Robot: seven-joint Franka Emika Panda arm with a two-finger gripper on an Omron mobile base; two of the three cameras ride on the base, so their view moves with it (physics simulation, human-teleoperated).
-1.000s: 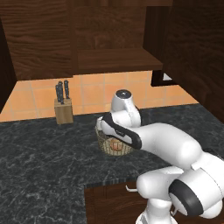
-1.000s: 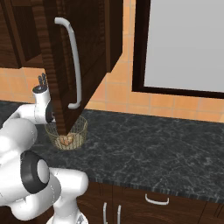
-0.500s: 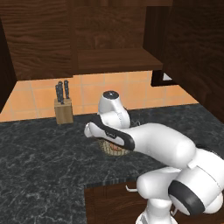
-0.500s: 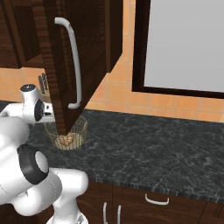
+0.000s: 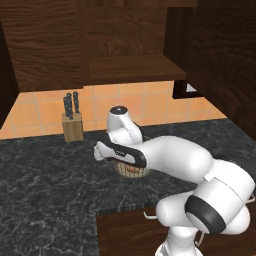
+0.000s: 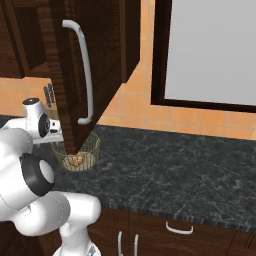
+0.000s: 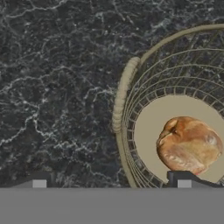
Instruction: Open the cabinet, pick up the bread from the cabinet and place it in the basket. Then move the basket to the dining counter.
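Note:
The bread (image 7: 189, 145), a golden-brown roll, lies on the pale base of the tan wire basket (image 7: 124, 94). The basket (image 5: 135, 171) stands on the black marbled counter below the cabinet's open door (image 6: 102, 55), which has a long silver handle (image 6: 85, 75). The basket (image 6: 92, 147) and the bread (image 6: 75, 161) also show from the right. My gripper (image 7: 111, 183) hangs open above the basket's rim, one fingertip (image 7: 39, 183) over bare counter, the other over the basket's inside beside the bread. It holds nothing. The dining counter is out of view.
A knife block (image 5: 73, 126) stands at the back wall, left of the basket. The open cabinet door juts out over the counter just above the basket. Black counter (image 6: 190, 165) stretches to the right, with drawers (image 6: 179, 229) below it. A dark-framed panel (image 6: 210, 50) fills the right wall.
My hand has swung left, from above the basket's middle to above its left rim. The gripper has stayed open. The bread and basket have not moved.

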